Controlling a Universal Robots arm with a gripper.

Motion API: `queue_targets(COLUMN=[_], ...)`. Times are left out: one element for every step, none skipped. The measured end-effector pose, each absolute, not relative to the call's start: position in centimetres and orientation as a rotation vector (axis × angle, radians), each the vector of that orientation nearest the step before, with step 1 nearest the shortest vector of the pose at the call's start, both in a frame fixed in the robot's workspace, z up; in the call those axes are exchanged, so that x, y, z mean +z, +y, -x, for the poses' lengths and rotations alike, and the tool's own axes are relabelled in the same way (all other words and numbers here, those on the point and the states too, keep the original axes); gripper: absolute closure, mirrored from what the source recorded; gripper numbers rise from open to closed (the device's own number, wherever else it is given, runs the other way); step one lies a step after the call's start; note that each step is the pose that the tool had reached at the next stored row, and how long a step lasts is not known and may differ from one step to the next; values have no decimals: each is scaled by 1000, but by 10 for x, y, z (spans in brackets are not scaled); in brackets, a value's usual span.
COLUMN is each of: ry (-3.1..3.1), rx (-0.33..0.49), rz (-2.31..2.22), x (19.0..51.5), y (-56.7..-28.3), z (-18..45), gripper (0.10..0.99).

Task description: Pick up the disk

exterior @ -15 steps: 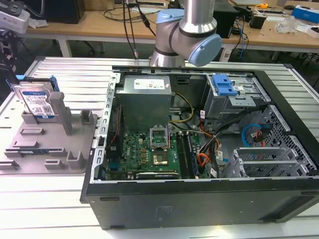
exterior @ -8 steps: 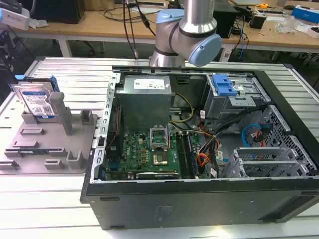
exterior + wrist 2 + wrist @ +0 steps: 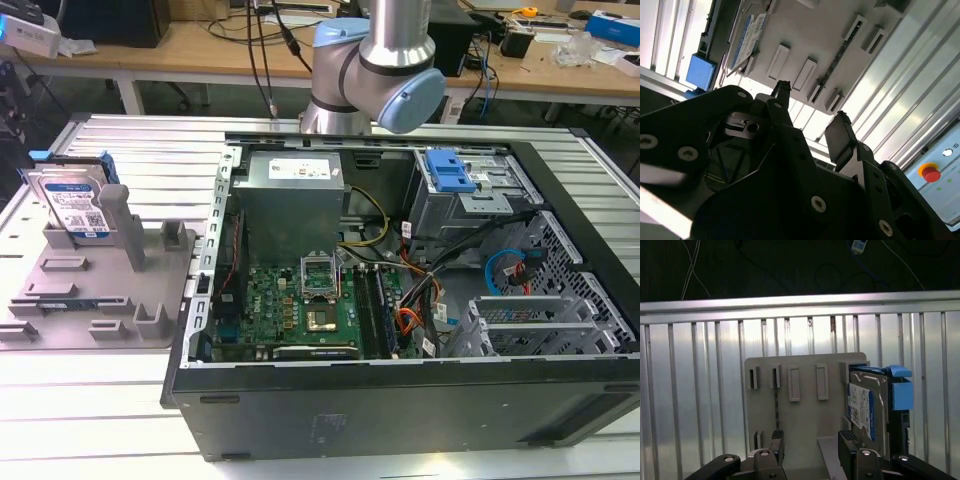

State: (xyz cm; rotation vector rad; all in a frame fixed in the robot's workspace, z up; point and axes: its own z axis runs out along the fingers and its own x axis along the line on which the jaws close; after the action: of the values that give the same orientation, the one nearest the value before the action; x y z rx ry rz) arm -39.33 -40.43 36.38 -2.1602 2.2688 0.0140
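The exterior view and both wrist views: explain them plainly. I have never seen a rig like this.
The exterior view comes from a camera off the machine. The silver and blue jointed thing at its top is a robot arm. On the slatted metal table lie an opened computer case and, at the exterior view's left, a grey fixture. The disk, a hard drive, stands on edge in it. Both wrist views come from cameras riding on the arm; the black parts are its hand. It is open, holds nothing and does not touch the disk.
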Motion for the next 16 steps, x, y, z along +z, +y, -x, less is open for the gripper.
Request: queue_targets(ry=[2273,2276,2279,2280,2280,2280,2281,2281,2281,2281,2282,2284,2286,2287,2288,2289], rx=[13,13,13,13,12,12,12,12,12,12,12,12,12,12,12,12], rz=[2157,2153,2151,2150,2150,2150,2150,2149,2149,2149,2148,2146,2144,2143,2142,2141], x=[364,364,364,364,364,364,364,364,364,364,364,364,364,364,364,364], y=[-404,-403,-402,-399,-395,-390,-388,-386,-383,-382,-381,-380,-379,-378,-377,-376], z=[393,393,394,394,394,395,396,397,399,400,401,402,403,403,405,406], gripper=[529,529,529,529,529,529,529,529,529,529,529,529,529,529,529,529])
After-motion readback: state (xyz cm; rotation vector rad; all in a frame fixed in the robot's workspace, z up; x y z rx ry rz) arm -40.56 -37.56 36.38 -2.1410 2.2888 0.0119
